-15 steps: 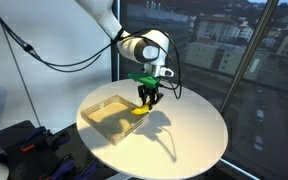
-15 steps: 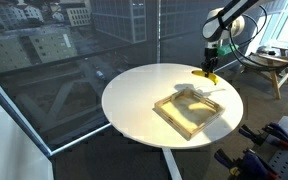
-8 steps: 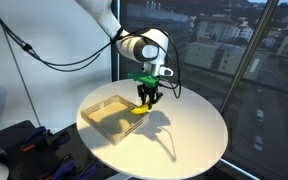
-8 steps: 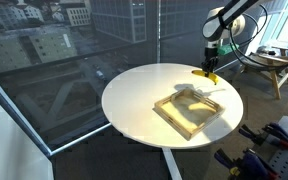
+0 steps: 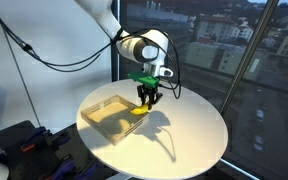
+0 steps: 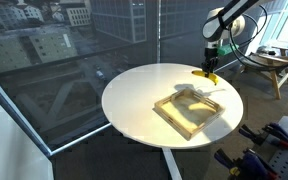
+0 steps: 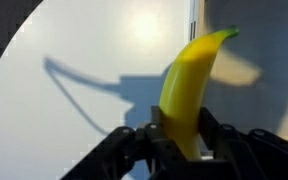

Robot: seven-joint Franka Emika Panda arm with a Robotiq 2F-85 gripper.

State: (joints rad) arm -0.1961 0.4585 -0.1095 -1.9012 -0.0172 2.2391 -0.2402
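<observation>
My gripper (image 5: 148, 97) is shut on a yellow banana (image 7: 189, 88) and holds it well above the round white table (image 5: 184, 135). The banana (image 5: 140, 111) hangs at a corner of a shallow wooden tray (image 5: 106, 113). In the wrist view the fingers (image 7: 179, 140) clamp the banana's lower end and its tip points up toward the tray's edge. In an exterior view the gripper (image 6: 210, 67) holds the banana (image 6: 204, 73) over the table's far rim, beside the tray (image 6: 189, 110).
Large windows with a city view stand behind the table. Black equipment (image 5: 19, 145) sits low by the table's side. A wooden stool (image 6: 269, 66) stands behind the arm. Cables (image 5: 44, 55) hang from the arm.
</observation>
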